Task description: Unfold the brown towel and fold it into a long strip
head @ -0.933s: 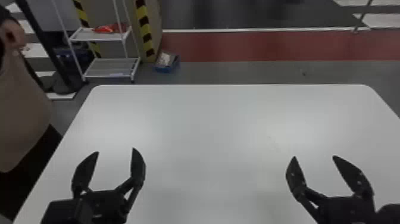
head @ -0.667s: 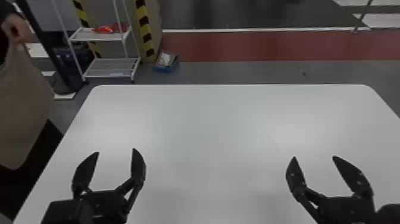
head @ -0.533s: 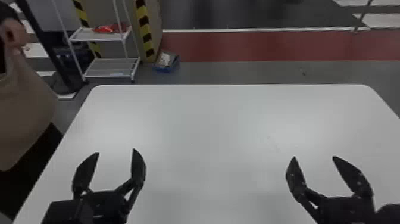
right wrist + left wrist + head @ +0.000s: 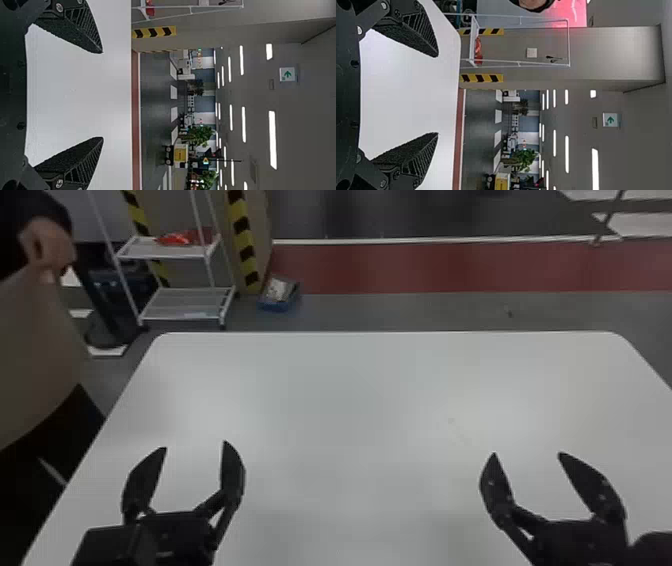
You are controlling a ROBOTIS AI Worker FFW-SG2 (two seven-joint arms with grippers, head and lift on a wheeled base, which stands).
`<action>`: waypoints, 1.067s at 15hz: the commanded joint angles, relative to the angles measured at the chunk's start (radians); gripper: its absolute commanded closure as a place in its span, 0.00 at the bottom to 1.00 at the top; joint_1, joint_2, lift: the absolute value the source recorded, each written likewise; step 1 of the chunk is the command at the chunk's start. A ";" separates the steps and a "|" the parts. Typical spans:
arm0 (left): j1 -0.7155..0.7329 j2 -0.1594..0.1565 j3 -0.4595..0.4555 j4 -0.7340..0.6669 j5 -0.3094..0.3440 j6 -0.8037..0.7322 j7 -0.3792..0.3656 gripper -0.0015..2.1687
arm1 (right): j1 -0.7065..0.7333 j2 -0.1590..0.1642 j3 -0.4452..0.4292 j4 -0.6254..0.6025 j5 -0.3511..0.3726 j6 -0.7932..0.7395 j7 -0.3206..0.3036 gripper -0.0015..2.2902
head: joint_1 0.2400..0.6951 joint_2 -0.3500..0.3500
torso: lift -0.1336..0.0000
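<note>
Left gripper (image 4: 195,445) is spread wide, 2 black fingers pointing up at the lower left of the frame, white tabletop showing through the gap. Right gripper (image 4: 527,454) is the same deal at the lower right: 2 fingers, well apart. So that's 2 grippers, 4 fingers total, all over 1 white table (image 4: 350,400), and I can see 2 rounded far corners on it. The left wrist view has the left gripper (image 4: 438,94) with its 2 ridged fingers parted, and the right wrist view has the right gripper (image 4: 102,95) looking just as wide.

As for the 1 brown towel (image 4: 40,355), it's hanging at the left edge of the frame, beside the table. 1 person's hand (image 4: 50,247) has it by the top, upper left. Behind that there's 1 white rack (image 4: 165,252) with 2 shelves in sight, 1 red bundle (image 4: 180,238) on the upper shelf, and 1 blue box (image 4: 275,306) on the floor nearby.
</note>
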 commanded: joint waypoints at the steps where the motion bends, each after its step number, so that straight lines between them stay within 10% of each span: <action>1: 0.000 0.000 0.000 0.001 0.000 0.000 0.000 0.09 | 0.000 0.000 0.000 0.000 -0.001 0.000 0.000 0.04 | 1.00 0.57 | 0.08; 16: 0.000 0.002 -0.008 -0.001 -0.006 0.012 -0.003 0.09 | 0.000 -0.003 0.000 0.002 -0.006 0.009 0.000 0.05 | 1.00 0.56 | 0.08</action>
